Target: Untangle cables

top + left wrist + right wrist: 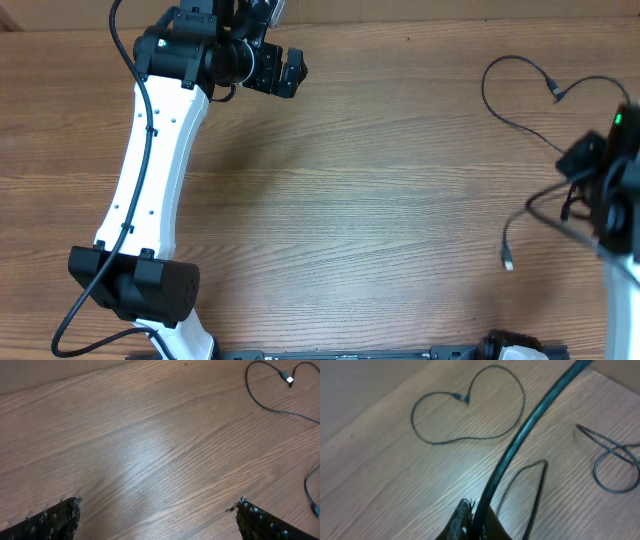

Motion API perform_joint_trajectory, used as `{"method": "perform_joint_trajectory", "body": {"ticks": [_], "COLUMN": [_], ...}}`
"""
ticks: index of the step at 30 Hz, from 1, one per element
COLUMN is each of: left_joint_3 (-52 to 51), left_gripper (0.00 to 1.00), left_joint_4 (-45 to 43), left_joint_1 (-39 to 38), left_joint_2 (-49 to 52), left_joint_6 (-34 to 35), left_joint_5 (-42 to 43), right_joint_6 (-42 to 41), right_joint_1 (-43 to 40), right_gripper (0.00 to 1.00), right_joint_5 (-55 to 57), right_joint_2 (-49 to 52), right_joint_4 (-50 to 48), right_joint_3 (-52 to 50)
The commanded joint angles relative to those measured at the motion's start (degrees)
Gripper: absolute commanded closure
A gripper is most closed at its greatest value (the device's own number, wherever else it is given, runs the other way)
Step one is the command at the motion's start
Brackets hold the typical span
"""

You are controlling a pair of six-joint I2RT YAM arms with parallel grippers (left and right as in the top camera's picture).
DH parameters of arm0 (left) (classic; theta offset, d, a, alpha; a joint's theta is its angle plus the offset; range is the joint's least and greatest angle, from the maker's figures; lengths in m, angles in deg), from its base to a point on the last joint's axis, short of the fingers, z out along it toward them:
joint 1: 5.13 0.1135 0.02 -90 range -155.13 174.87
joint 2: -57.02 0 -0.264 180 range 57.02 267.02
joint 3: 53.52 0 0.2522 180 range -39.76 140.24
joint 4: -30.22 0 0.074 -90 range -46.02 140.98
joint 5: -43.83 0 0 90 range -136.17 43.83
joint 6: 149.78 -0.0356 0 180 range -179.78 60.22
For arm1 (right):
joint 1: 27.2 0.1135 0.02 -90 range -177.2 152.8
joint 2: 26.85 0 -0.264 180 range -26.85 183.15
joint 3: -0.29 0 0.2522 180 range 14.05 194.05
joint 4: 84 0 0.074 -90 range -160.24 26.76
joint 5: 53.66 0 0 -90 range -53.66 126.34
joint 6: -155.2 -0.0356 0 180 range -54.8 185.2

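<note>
1. Two grippers, two states: the right gripper (467, 516) is pinched shut on a black strand (520, 445), while the left gripper (157, 504) gapes wide, holding nothing, above the table (350, 200).
2. Other cables lie near the right arm; a heart-shaped loop (464, 397) rests flat, apart.
3. Raise the strand slowly, watching its loose plug end (507, 258).
4. If another loop drags, pause and pin it with the left gripper.

Looks like robotics lab workbench. Wood-grain laminate tabletop (350, 200) serves as work surface. White-and-black left arm (150, 170) over its left side, right arm (620, 190) at its right edge. Black mounting rail (350, 354) along its near edge. Thin black cables (556, 92) loose on its right part. Plain beige surface (50, 372) beyond its far edge.
</note>
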Motion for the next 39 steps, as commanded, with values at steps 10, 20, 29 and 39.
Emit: {"method": "perform_joint_trajectory", "body": {"ticks": [10, 20, 29, 39], "left_joint_3": [-0.5, -0.5, -0.5, -0.5], "left_gripper": [0.0, 0.0, 0.0, 0.0], "left_joint_4": [0.6, 1.6, 2.4, 2.6], "left_joint_1": [-1.7, -2.1, -2.0, -2.0], "left_joint_2": [0.2, 0.2, 0.2, 0.2], "left_joint_6": [0.8, 0.8, 0.7, 0.8], "left_joint_5": [2.1, 2.1, 2.1, 2.1], "right_joint_6": [-5.4, -9.4, -9.1, -7.5], "right_joint_1": [-7.6, -13.3, -13.2, -13.2], "right_gripper": [0.96, 0.96, 0.41, 0.0], "right_joint_5": [-6.5, -14.5, -14.8, -11.9], "right_joint_2": [7.9, 34.5, 31.6, 2.8], "right_joint_4": [-25.9, -39.3, -31.5, -12.7], "right_joint_3": [-30.3, -33.4, -27.1, -10.7]}}
